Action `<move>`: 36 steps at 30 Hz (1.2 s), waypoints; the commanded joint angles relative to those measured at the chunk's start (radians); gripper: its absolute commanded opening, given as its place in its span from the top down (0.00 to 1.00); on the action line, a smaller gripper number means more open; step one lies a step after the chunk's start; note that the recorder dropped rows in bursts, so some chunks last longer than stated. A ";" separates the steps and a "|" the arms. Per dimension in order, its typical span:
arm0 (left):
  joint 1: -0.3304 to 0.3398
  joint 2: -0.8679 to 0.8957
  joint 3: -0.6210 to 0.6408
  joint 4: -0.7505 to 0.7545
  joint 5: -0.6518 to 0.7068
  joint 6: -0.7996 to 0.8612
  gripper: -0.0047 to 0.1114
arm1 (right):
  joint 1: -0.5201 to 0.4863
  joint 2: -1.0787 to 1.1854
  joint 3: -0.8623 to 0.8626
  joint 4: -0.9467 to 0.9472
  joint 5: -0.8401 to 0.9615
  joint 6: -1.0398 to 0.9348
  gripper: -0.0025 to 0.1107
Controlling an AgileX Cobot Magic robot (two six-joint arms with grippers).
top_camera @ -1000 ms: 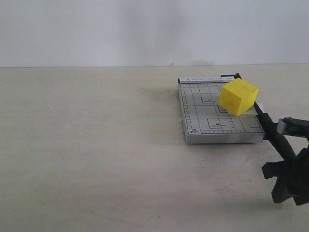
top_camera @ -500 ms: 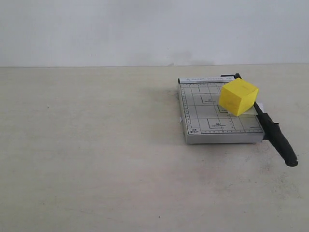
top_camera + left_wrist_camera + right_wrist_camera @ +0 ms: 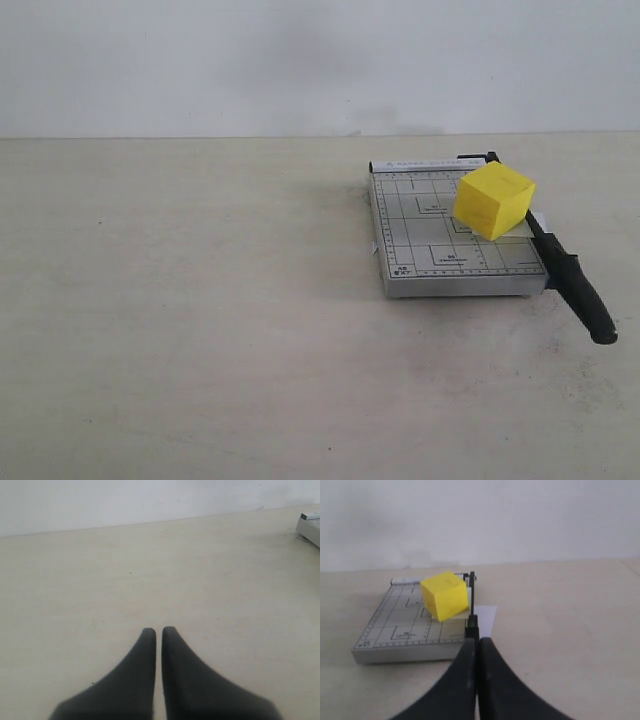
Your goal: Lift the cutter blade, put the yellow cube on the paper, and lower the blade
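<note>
The cube (image 3: 493,200) is bright yellow, duller on its shaded face. The trimmer base (image 3: 430,250) is light grey, printed with a dark grid and ruler marks. The cutter blade (image 3: 575,285) is black all over. The paper (image 3: 487,616) is plain white. The bench (image 3: 200,320) is pale cream with faint specks, and the wall (image 3: 300,60) is off-white. The left pincer (image 3: 158,630) and right pincer (image 3: 478,641) are matte black.
</note>
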 commanded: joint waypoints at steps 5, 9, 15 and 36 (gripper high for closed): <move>-0.004 -0.004 0.004 -0.006 -0.014 0.000 0.92 | -0.027 0.004 0.065 -0.060 0.008 -0.011 0.98; -0.004 -0.004 0.004 -0.006 -0.014 0.000 0.92 | -0.053 0.004 0.065 -0.047 0.008 -0.020 0.98; -0.004 -0.004 0.004 -0.006 -0.014 0.000 0.92 | -0.051 0.004 0.065 -0.016 0.001 -0.020 0.98; 0.023 -0.284 0.015 -0.079 0.216 -0.003 0.92 | -0.051 0.005 0.065 -0.016 -0.004 -0.018 0.98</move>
